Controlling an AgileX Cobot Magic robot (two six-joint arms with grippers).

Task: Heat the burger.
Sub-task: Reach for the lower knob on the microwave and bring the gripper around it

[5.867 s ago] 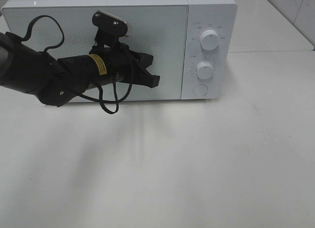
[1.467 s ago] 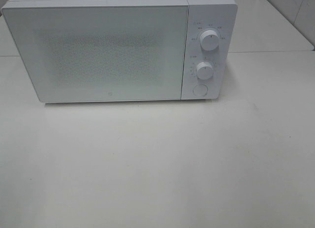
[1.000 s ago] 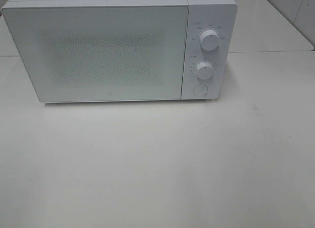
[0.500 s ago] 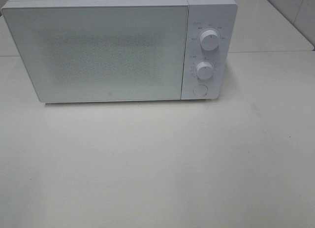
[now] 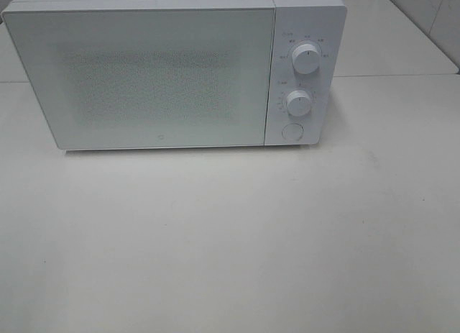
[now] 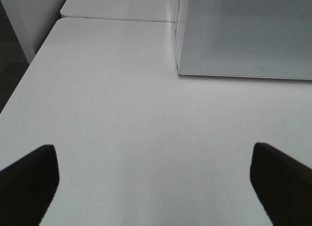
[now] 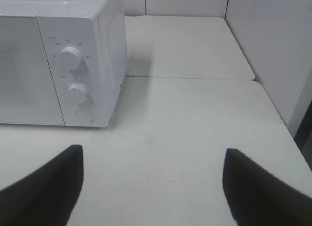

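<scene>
Exterior high view: a white box-shaped microwave oven occupies the upper left and centre of the frame, standing on a plain white table. Its frosted, speckled door is closed. The control panel at the microwave's right end carries an upper white round knob, a lower white round knob and, below them, a round white push button.

The burger shows in no view, so its place cannot be told.

Neither arm appears in the exterior high view. The left gripper hangs over bare table near the microwave's door corner, its dark jaws spread wide and holding nothing. The right gripper faces the control panel, jaws likewise wide apart and empty.
</scene>
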